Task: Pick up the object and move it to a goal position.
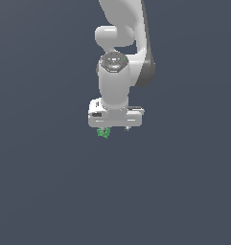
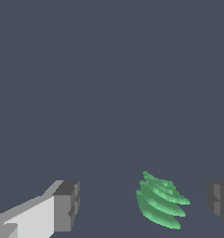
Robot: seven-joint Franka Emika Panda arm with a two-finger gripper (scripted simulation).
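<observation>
Object [image 1: 103, 132] directly beneath pincer [image 1: 115, 128], between its two spread fingers [image 2: 67, 204], nearer one finger, touching neither.

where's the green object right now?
The green object sits just under the pincer, toward the exterior view's left. In the wrist view it lies between the open fingers, touching neither.

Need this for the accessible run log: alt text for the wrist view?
A small bright green ribbed object sits between the two dark fingertips of the open end effector, nearer one fingertip and touching neither. The rest is a plain dark grey-blue surface.
</observation>
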